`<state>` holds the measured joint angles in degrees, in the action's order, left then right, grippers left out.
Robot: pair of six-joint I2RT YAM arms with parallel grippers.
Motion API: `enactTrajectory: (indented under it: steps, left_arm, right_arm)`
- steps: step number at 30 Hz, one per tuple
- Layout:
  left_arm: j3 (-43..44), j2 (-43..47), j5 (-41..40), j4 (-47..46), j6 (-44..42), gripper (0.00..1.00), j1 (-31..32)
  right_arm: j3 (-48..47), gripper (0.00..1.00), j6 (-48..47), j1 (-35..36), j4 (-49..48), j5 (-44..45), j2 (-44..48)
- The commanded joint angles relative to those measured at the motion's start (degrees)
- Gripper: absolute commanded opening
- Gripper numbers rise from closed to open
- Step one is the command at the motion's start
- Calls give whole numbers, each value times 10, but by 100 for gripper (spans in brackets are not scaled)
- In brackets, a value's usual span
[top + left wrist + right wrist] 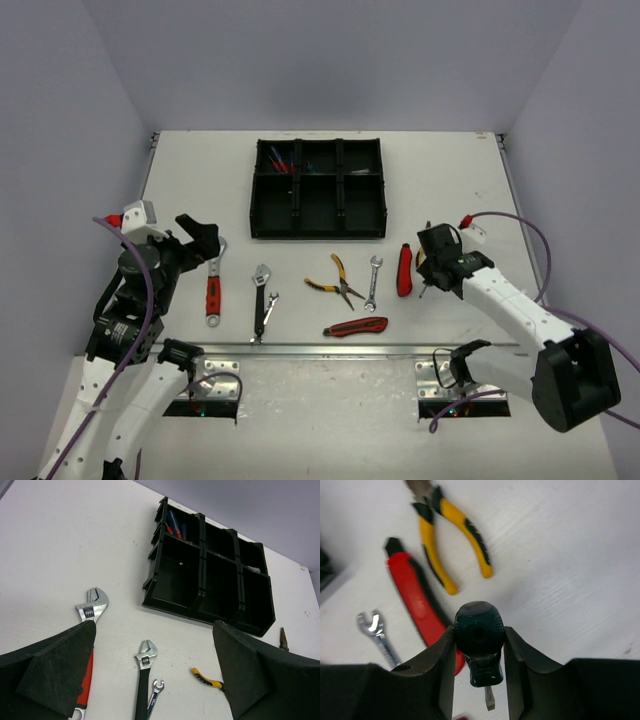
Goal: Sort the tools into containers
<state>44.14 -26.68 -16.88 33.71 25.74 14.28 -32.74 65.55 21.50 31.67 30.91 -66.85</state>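
Biggest thing first: the white bench (450, 180) has the black tray (318, 234) sitting toward its far side, two rows of three bins. The far-left bin shows a few red and blue screwdrivers (280, 160), and the far-right bin something small and pale. Everything else is spread out on the bench in front of the tray.

The left claw (205, 245) is spread wide with nothing in it, hanging just beside the red-handled wrench (213, 285). The right claw (479, 632) is the busy one. Its fingers are pressed against both sides of a dark green screwdriver (481, 655), so that's a grasp on the handle. The wrist view doesn't show whether the tip is off the bench yet.

Loose tools by size: the red-handled wrench, the black-handled wrench (260, 300), two red utility knives (404, 270) (356, 326), yellow pliers (338, 280) and two small silver spanners (373, 282).

How to do this step well, just a guess from here:
- The grip looks to be up on the fat end of the handle, so the blade will probably want to swing. A firm squeeze before lifting would help.
- Lift straight up, since one red knife lies right next to it and is easy to nudge.
- The screwdriver presumably belongs in that far-left bin with the others.
- Lower it well inside the walls before letting go, so it doesn't bounce into the next bin.
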Motion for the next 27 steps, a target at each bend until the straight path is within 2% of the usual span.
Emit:
enactTrajectory:
  steps: [1, 2, 3, 5, 13, 16, 18, 21, 27]
  left_arm:
    - [4, -5, 1, -26, -6, 100, 4]
    - [3, -5, 1, -26, -6, 100, 4]
    - [3, -5, 0, -26, -5, 100, 4]
    - [3, -8, -1, -27, -5, 100, 3]
    - [3, -14, -9, -24, -3, 100, 3]
    - [4, -14, -12, -23, -3, 100, 3]
    - [4, -14, -12, -24, -3, 100, 3]
    - [3, -17, -7, -26, -4, 100, 3]
    - [2, -28, 8, -29, -10, 100, 3]
  right_arm:
    - [-42, 2, -130, -1, -112, -83, 64]
    - [-44, 0, -162, -1, -164, -119, 69]
    - [-54, 0, -181, -1, -171, -145, 58]
    - [-118, 0, -222, -1, -218, -195, -9]
    - [-429, 0, -328, 0, -246, -349, -311]
    - [-563, 0, -380, 2, -263, -424, -396]
    - [-613, 0, -416, 8, -291, -451, -449]
    - [-681, 0, -462, 15, -340, -446, -516]
    - [-890, 0, -512, 18, -337, -393, -679]
